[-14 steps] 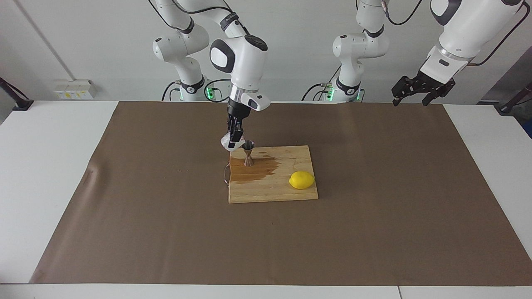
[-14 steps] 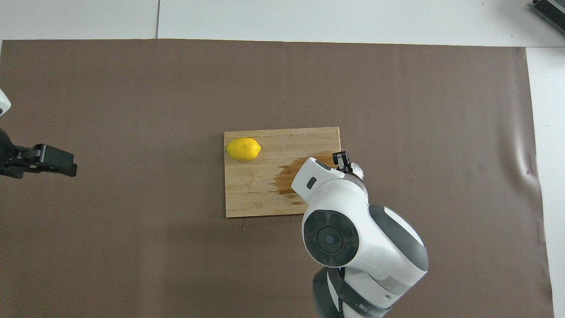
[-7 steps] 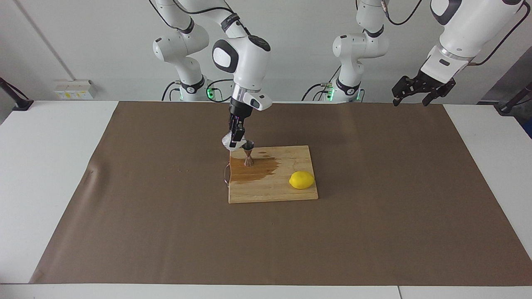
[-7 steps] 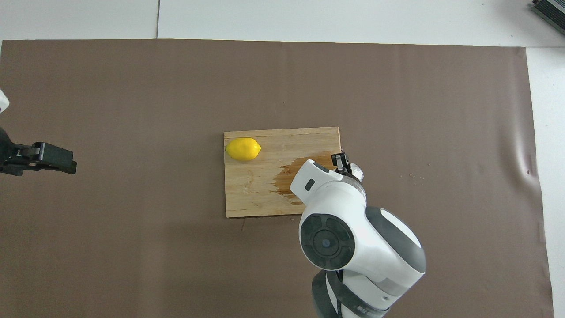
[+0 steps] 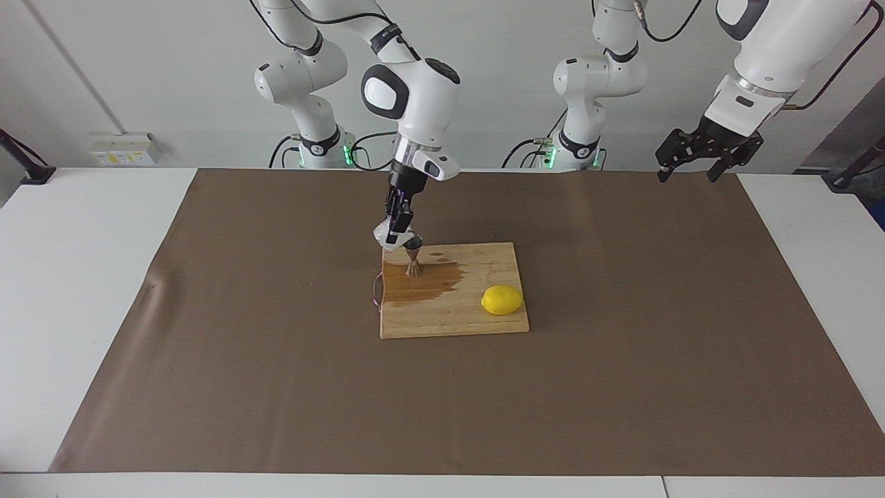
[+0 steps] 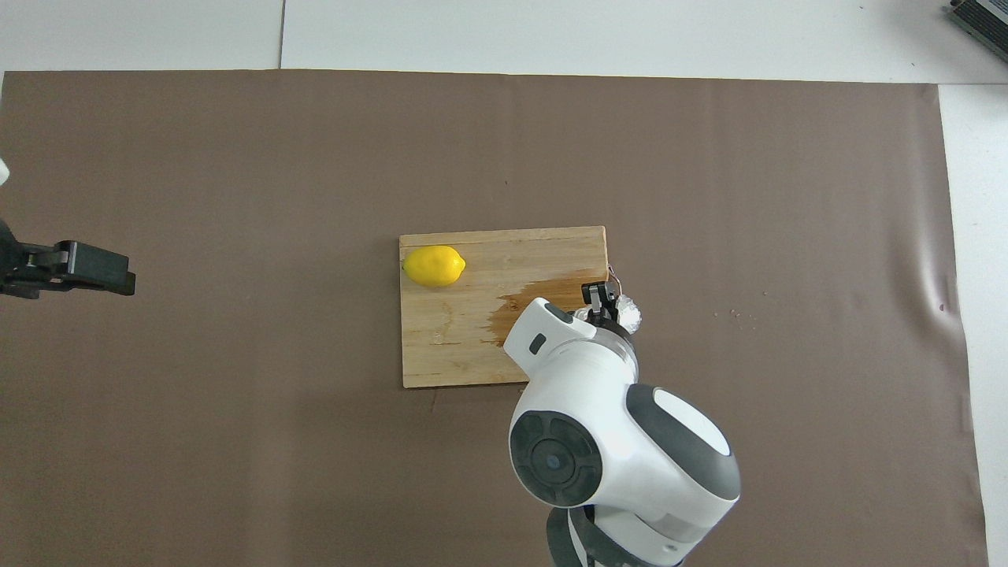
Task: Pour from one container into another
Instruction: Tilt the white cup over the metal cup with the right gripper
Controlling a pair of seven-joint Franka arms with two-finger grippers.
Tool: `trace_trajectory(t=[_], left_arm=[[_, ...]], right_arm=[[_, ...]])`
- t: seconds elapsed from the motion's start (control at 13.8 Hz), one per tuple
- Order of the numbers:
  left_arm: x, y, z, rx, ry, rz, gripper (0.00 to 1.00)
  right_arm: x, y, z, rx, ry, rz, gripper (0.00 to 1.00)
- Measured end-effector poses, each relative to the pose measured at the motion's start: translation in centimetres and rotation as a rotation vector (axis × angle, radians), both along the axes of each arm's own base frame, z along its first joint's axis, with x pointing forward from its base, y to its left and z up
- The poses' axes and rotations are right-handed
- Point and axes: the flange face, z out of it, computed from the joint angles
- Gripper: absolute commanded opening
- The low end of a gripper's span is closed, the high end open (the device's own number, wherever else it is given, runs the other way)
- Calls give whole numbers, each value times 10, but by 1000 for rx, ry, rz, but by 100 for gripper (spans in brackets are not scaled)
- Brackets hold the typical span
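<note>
Brown mat [image 5: 622, 332], board [image 5: 484, 321] wet, right gripper [image 5: 395, 232] pinching tilted tumbler [image 5: 384, 235] over jigger [image 5: 413, 261], lemon [image 5: 502, 300] on board, left gripper [image 5: 706, 153] waiting, fingers spread.

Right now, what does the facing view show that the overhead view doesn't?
Only the facing view shows the steel jigger standing on the cutting board, the glass tumbler tilted over it, and both arm bases. Only the overhead view shows the right arm hiding the jigger. Both show the right gripper shut on the tumbler, the lemon, the wet stain, and the left gripper waiting open.
</note>
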Motion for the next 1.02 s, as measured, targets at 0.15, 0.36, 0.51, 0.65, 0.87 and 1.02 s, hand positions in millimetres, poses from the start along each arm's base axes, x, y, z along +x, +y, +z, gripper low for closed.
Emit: trace_trajectory(t=[0.15, 0.36, 0.51, 0.65, 0.87, 1.02], left_arm=[[0, 0, 0, 0, 0, 0, 100], [0, 0, 0, 0, 0, 0, 100], [0, 0, 0, 0, 0, 1, 100], [0, 0, 0, 0, 0, 1, 100], [0, 0, 0, 0, 0, 1, 100], [0, 0, 0, 0, 0, 1, 100]], right_arm=[[0, 0, 0, 0, 0, 0, 0], [0, -1, 0, 10, -9, -26, 0], [1, -2, 0, 28, -19, -67, 0], [2, -3, -1, 54, -4, -97, 0], [3, -6, -1, 91, 22, -133, 0], [5, -9, -1, 116, 40, -161, 0]])
